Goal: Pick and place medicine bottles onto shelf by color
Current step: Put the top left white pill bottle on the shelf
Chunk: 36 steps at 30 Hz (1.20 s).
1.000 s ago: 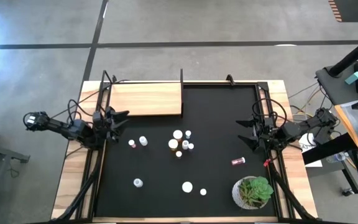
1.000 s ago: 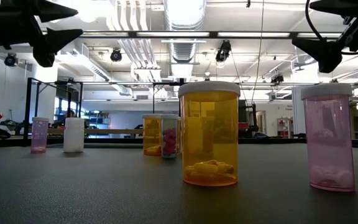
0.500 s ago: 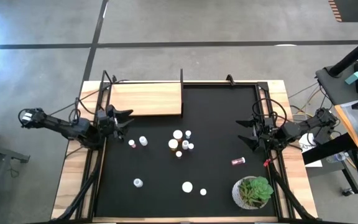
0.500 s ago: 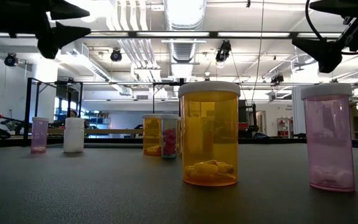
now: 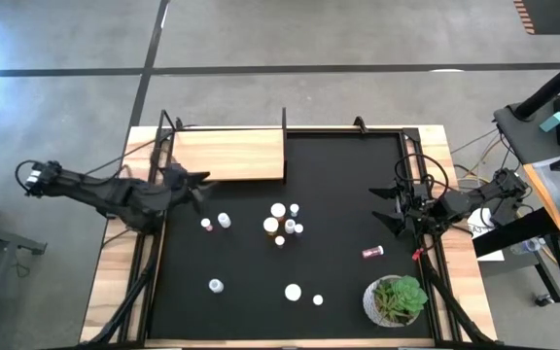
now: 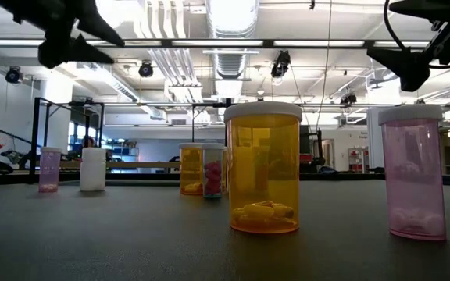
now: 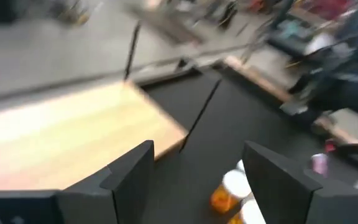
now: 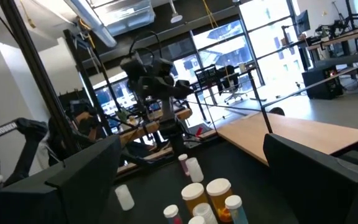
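Note:
Several small medicine bottles stand upright on the black mat (image 5: 348, 175): a cluster of white-capped orange and white ones (image 5: 282, 222), two (image 5: 215, 223) near my left gripper, and three (image 5: 293, 291) toward the near edge. A dark red bottle (image 5: 372, 252) lies on its side. The light-wood shelf (image 5: 227, 156) lies at the far left. My left gripper (image 5: 198, 184) is open and empty, above the mat by the shelf's near edge; its wrist view (image 7: 197, 180) shows the shelf board (image 7: 61, 137) and an orange bottle (image 7: 229, 190). My right gripper (image 5: 382, 207) is open and empty at the mat's right edge.
A green plant in a white pot (image 5: 397, 299) stands at the near right corner. Thin black posts (image 5: 284, 119) rise at the shelf's corners. In the low view an orange bottle (image 6: 262, 168) and a pink bottle (image 6: 412, 172) stand nearest the camera.
My left gripper has moved a little toward the table's right and far edges, toward the shelf's near edge, and has tipped its fingers downward. It stays open. The bottles and my right arm have kept still.

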Tool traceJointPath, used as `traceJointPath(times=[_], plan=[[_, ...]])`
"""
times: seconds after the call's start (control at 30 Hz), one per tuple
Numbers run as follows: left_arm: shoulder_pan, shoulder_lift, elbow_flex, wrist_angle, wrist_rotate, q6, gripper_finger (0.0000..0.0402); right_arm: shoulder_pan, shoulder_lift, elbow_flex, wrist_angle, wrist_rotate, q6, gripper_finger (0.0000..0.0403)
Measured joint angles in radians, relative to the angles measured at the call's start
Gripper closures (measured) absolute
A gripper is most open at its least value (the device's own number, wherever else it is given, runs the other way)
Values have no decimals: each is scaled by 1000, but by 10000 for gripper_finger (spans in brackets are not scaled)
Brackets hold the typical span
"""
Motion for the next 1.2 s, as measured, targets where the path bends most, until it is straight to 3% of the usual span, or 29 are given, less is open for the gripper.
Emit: traceJointPath(times=[0.17, 0.4, 0.87, 1.03, 1.2], plan=[[70, 109, 103, -237, 59, -256, 173, 0, 0, 0, 0, 0, 0, 19], [263, 228, 202, -450, 291, -472, 173, 0, 0, 0, 0, 0, 0, 19], [627, 495, 320, -500, 782, -562, 173, 0, 2, 0, 0, 0, 0, 19], [683, 641, 343, -546, 964, -561, 173, 0, 2, 0, 0, 0, 0, 19], [683, 749, 352, -572, 1052, -563, 173, 0, 2, 0, 0, 0, 0, 19]])
